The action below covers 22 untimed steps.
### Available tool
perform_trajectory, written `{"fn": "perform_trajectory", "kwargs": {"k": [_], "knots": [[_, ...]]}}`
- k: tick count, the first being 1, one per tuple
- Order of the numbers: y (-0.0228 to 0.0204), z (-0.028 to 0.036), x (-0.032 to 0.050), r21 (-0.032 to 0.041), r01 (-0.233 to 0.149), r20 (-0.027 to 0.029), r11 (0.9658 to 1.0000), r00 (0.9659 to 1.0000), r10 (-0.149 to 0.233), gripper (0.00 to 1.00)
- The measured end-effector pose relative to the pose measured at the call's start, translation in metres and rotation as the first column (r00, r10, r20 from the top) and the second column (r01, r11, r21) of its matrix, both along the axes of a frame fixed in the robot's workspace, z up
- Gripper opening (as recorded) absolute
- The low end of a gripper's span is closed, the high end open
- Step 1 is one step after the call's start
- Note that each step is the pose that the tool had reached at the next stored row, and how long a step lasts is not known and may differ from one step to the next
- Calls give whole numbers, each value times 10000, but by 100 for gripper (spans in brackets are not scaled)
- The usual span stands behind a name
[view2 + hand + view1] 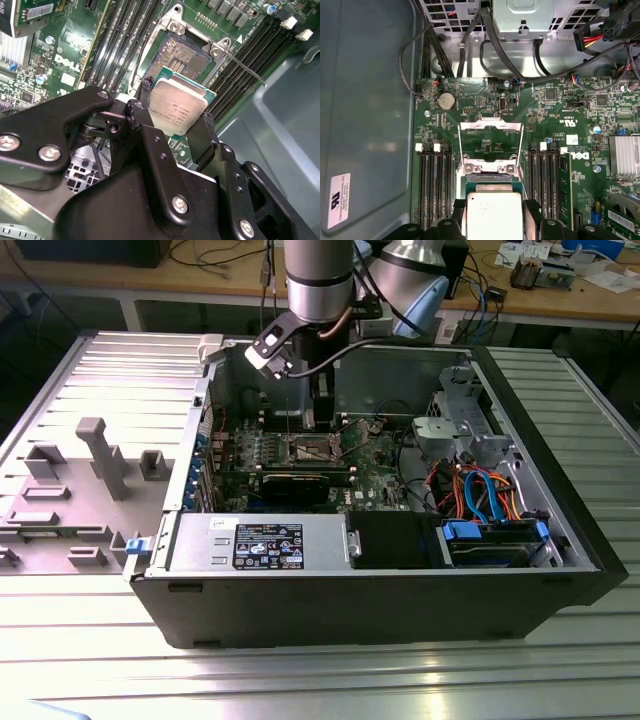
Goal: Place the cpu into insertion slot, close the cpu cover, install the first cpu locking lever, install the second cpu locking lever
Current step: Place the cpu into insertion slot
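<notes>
Cpu (177,107) is pinched in the hand (176,111). Two black fingers (202,137) press on two of its sides, and its shiny grey top faces up.

In the second wrist view the cpu hangs just beside the insertion slot (182,57), over the slot's near edge. It is not in the slot. The slot's gold field of tiny dots is bare and open. I cannot tell if the cpu touches the slot's edge. A thin silver lever (245,70) sticks out from one corner of the slot.

In the first wrist view the cpu cover (490,125) is flipped open on the far side of the slot from the hand. Green board shows through its big square hole. Long black memory slots (435,185) run along both sides of the cpu. They sit on the green motherboard (555,107). A round silver battery (446,101) sits farther off on the board.

In the exterior view the arm (320,280) reaches down from above into an open computer case (350,605). The hand (322,412) is low inside the case, close over the middle of the board. The case lies on its side on a grey ribbed desk (100,660). Blue and orange cables (480,490) curl inside the case toward the exterior view's right. Grey holder blocks (100,455) stand on the desk at the exterior view's left.
</notes>
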<state>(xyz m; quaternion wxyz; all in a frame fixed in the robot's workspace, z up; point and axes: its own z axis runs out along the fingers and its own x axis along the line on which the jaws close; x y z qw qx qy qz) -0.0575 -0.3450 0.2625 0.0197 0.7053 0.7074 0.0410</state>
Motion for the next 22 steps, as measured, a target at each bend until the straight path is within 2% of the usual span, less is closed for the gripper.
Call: {"fn": "perform_trajectory", "kwargs": {"k": [2, 5, 16, 22], "knots": [[0, -53, 0, 0, 0, 0, 10000, 10000, 0, 54], [0, -67, 0, -1, 0, -1, 10000, 10000, 0, 54], [0, -70, 0, 0, 0, -1, 10000, 10000, 0, 54], [0, -216, 0, 17, 1, 0, 10000, 10000, -1, 54]]}}
